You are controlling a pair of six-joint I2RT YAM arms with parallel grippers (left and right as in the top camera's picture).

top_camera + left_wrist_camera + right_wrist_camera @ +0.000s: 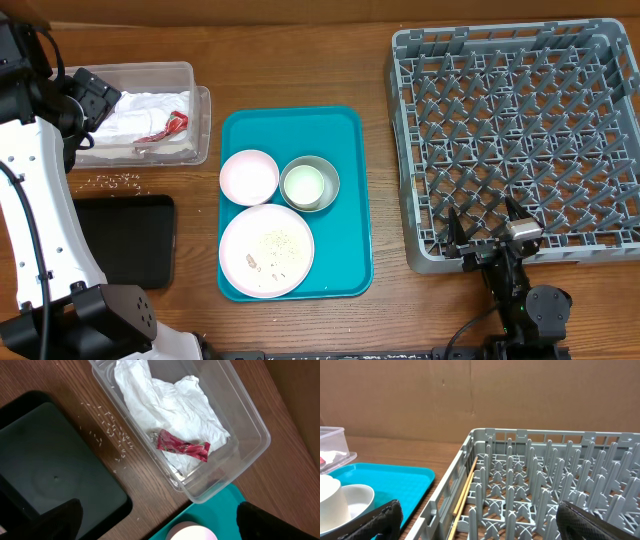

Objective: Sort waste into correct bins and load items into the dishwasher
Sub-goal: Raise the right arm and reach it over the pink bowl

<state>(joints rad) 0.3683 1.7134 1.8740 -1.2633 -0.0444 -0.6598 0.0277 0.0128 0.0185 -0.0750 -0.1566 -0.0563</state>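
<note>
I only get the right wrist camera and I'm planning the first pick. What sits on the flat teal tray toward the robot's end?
Observer: A large pale pink plate lies there on the teal tray, whitish crumbs scattered on it.
Operator: Is any waste binned?
Observer: Crumpled white napkins and a red scrap lie inside the clear plastic tub.
Operator: Anything loose on the table?
Observer: Rice-like grains, between the tub and the shallow black tray.
</note>
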